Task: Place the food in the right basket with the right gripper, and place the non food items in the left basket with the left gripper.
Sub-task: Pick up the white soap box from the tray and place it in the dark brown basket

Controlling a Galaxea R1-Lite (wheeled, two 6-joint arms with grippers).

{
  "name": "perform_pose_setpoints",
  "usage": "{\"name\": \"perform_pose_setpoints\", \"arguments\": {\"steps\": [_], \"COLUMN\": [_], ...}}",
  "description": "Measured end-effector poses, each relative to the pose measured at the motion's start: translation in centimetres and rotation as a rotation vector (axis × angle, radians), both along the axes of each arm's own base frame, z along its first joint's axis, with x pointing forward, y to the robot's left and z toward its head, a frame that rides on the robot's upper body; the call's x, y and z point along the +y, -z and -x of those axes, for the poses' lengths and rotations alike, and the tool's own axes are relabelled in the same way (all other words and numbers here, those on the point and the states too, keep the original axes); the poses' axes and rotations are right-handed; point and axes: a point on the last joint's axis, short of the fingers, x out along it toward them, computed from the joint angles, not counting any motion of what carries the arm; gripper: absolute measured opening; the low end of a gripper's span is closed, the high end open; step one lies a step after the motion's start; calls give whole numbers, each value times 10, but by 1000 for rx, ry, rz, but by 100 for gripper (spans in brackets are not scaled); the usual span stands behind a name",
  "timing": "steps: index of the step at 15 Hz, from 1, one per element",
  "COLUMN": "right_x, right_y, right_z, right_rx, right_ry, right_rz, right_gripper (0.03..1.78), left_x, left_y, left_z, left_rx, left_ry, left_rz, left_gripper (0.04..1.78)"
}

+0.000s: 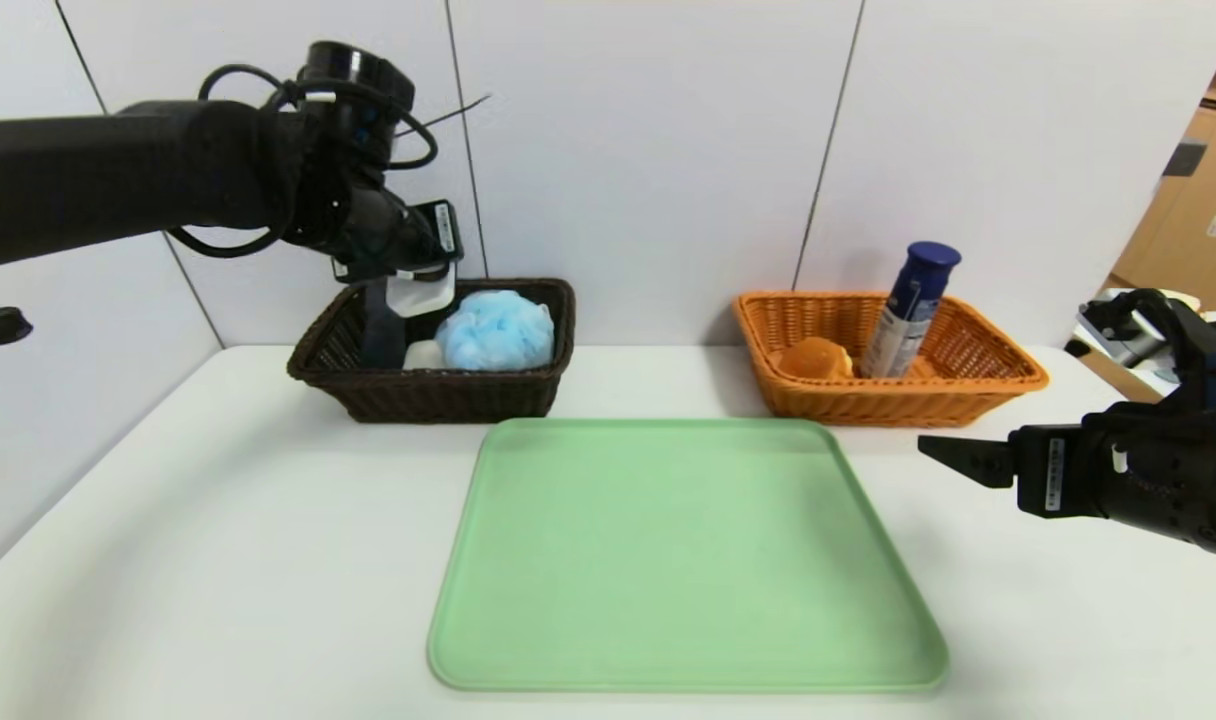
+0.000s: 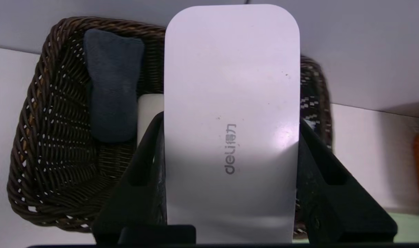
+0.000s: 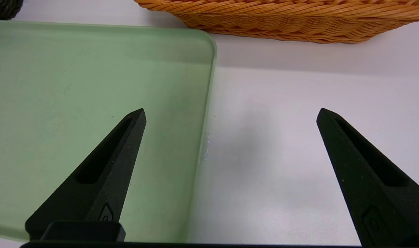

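From the head view, the left gripper hangs in the upper left of the frame over the dark wicker basket, pinching a flat white case just above the things already inside: a fluffy blue bath pouf, a dark cloth standing against the wall of the basket, and a pale white bar, perhaps soap. It seems to be coming down to set the case in without knocking those. At centre right the orange basket holds a bread roll and a blue-capped spray can leaning upright, which hardly looks like food. The green tray fills the lower middle with nothing on it, so I judge this case to be the last item. The right gripper waits low at the right edge above the surface, pointing toward the tray. In the left wrist view the white case, printed "deli", fills the middle, clamped at its sides between black fingers, with the dark basket and the dark cloth beyond it. In the right wrist view the right gripper is spread wide and holds nothing, straddling the edge of the tray, the orange basket along the top.
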Motion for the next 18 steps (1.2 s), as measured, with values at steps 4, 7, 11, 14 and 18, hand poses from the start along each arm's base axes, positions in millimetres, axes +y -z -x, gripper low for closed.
{"name": "perform_pose_setpoints", "arguments": {"steps": [4, 7, 11, 14, 18], "right_x": [-2, -3, -4, -4, -5], "right_y": [-2, -4, -3, -3, -4], "right_z": [-8, -13, -15, -15, -14], "right_rx": [-46, -84, -88, -88, -92], "right_ry": [21, 30, 36, 38, 38], "right_rz": [-14, -22, -25, -24, -26], "right_gripper": [171, 171, 171, 171, 171], "left_x": [25, 30, 32, 31, 32], "left_y": [31, 50, 65, 72, 70], "left_z": [-35, -50, -60, -64, -65], "left_rx": [25, 42, 69, 77, 64], "left_ry": [-59, -66, -71, -73, -73], "left_rz": [-32, -60, -72, -74, -75], "left_gripper": [101, 101, 101, 120, 140]}}
